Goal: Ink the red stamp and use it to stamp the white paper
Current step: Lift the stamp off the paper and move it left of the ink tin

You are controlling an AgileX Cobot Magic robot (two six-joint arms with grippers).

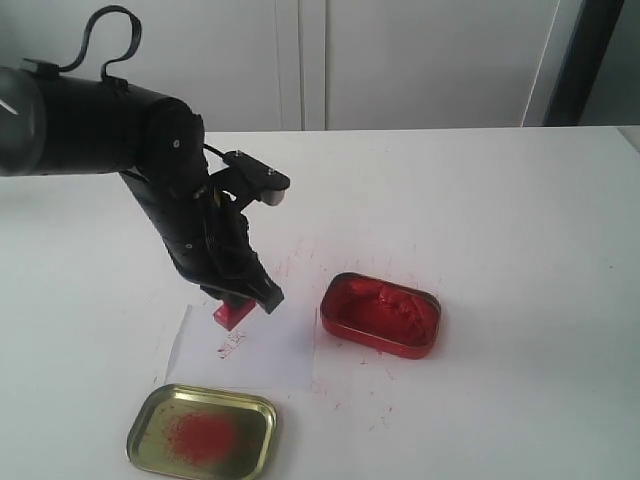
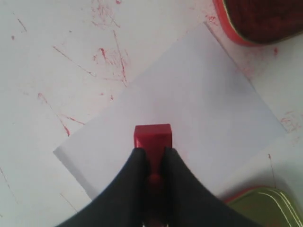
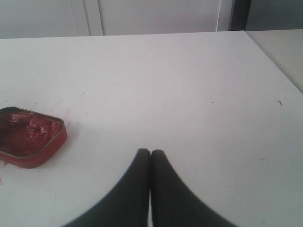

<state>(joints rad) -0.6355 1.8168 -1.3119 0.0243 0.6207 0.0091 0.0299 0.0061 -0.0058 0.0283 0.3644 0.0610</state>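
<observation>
My left gripper (image 1: 240,298) is shut on the handle of the red stamp (image 1: 233,315), whose flat base points down at the white paper (image 1: 270,352). In the left wrist view the stamp (image 2: 152,137) sticks out past the fingertips (image 2: 137,158) over the middle of the sheet (image 2: 199,109). The base is clear of the sheet. A faint red print marks the paper just in front of the stamp. My right gripper (image 3: 150,152) is shut and empty above bare table, out of the exterior view.
The red tin of red paste (image 1: 381,313) lies open right of the paper; the right wrist view shows the tin (image 3: 29,137) too. The gold lid with red powder (image 1: 202,431) sits at the table's front edge. Red smears dot the tabletop (image 1: 500,200).
</observation>
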